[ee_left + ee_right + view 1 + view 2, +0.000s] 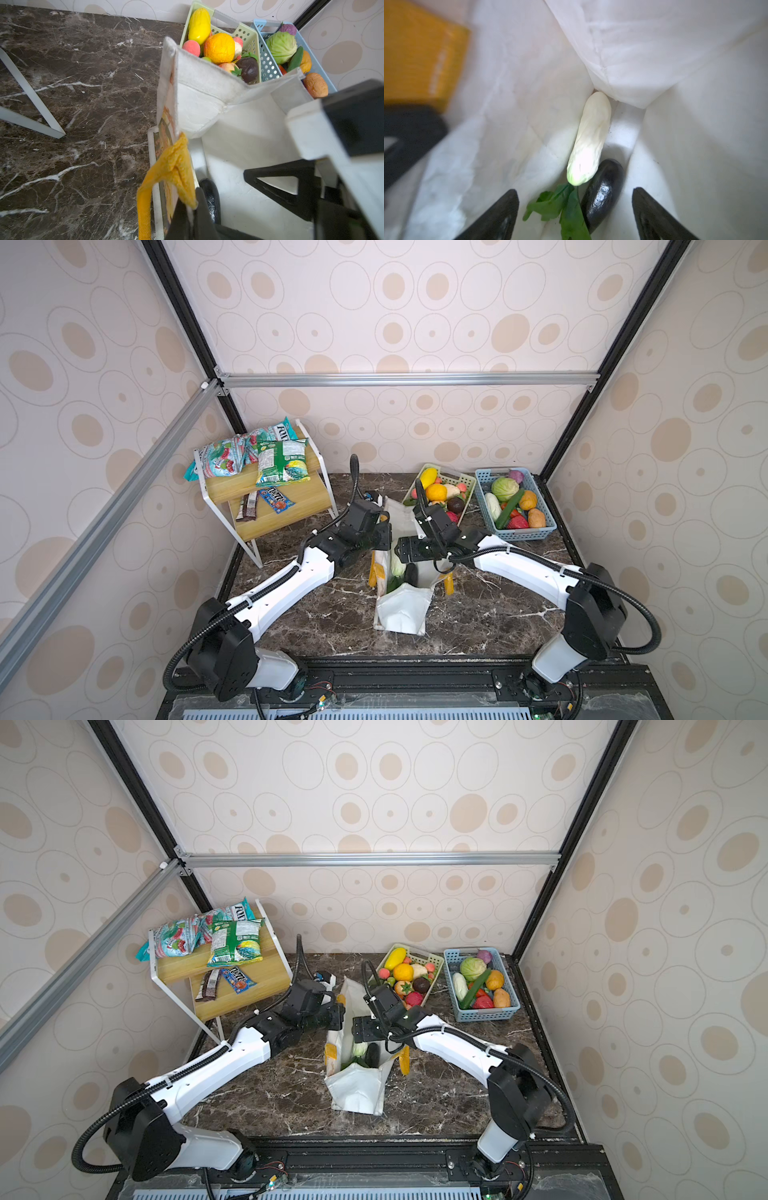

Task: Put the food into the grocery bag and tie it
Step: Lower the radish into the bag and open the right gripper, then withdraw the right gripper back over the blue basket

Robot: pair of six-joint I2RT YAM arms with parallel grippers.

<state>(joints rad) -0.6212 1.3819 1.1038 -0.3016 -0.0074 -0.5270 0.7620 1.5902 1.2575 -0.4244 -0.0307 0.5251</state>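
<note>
The left gripper (pixel 191 207) pinches the rim of the grocery bag (pixel 207 104) to keep it open; the right gripper (pixel 574 190), jaws wide apart, hangs over the white radish (pixel 591 137) inside

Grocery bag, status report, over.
Left tool shut on handle, holding bag open. Right tool open, empty, in bag mouth over white radish and eggplant. More in green basket, blue basket; nothing in the way.

Inside the grocery bag (pixel 401 614) lie white radish and eggplant (pixel 604 191).
</note>
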